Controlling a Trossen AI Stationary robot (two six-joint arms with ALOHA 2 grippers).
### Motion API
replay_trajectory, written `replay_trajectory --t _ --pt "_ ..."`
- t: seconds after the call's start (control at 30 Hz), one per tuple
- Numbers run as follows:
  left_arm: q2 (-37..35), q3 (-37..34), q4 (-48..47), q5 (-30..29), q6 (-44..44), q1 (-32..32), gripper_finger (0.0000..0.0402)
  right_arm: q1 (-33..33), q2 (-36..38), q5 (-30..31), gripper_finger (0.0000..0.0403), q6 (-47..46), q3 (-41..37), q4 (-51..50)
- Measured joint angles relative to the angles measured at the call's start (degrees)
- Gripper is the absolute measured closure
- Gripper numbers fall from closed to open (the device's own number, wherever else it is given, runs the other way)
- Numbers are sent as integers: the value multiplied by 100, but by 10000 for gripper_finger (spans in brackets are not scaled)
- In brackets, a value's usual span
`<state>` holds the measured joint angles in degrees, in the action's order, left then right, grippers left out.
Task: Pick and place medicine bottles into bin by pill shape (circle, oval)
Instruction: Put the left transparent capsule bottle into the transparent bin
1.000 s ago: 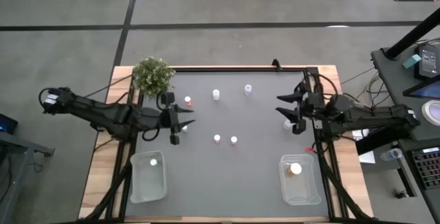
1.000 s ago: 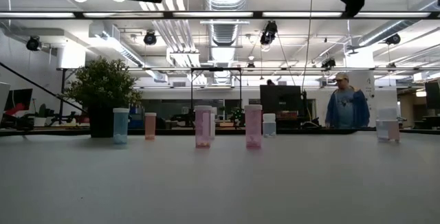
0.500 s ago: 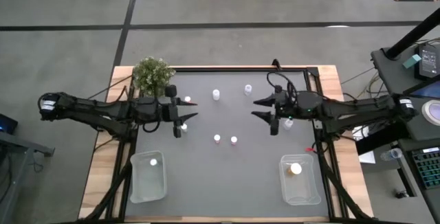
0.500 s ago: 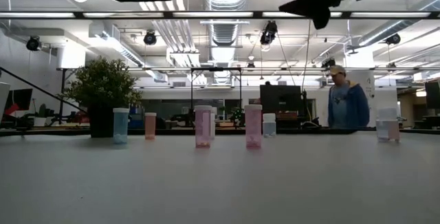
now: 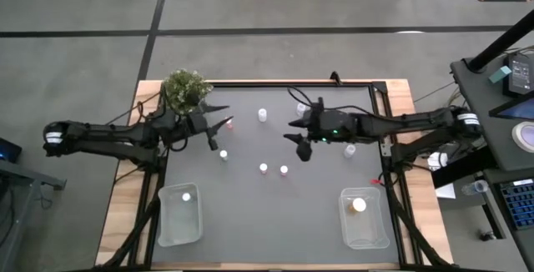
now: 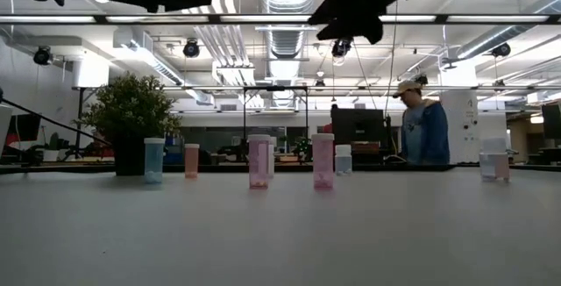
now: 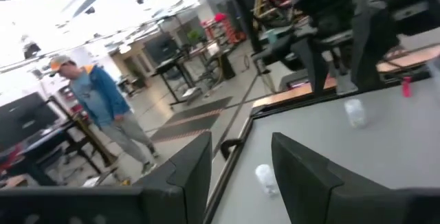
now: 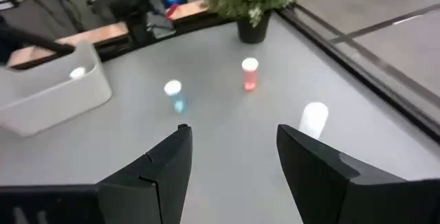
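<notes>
Across the middle of the high view the medicine bottles (image 5: 263, 168) stand scattered on the dark table (image 5: 275, 214), one in each clear bin (image 5: 180, 216) at the lower corners; left gripper (image 5: 219, 124) hovers spread and empty at upper left beside the plant (image 5: 185, 89), right gripper (image 5: 299, 130) spread and empty above centre

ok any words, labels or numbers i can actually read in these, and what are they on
None can be read.
The medicine bottles show pale or pink bodies in the low view, with any label print too small to make out.
The two bins show no markings.
The screens in the room behind are too blurred to read.
</notes>
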<state>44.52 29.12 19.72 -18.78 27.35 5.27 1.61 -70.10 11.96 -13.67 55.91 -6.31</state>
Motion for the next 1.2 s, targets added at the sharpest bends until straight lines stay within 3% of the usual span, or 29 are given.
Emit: replay_trajectory --t 0.33,0.6,0.97,1.2 --pt "-263 -588 355 -112 -134 158 268 415 -1407 20 202 -511 1799 -1684" --pt "-740 -599 436 -116 4 162 268 812 -2439 24 202 -978 3076 -2870" --pt "-901 -626 319 -116 9 162 268 1375 -3771 25 202 -1260 4602 -3438" --pt "-927 -627 264 -116 38 161 268 1712 -4678 12 202 -1294 5835 -4880"
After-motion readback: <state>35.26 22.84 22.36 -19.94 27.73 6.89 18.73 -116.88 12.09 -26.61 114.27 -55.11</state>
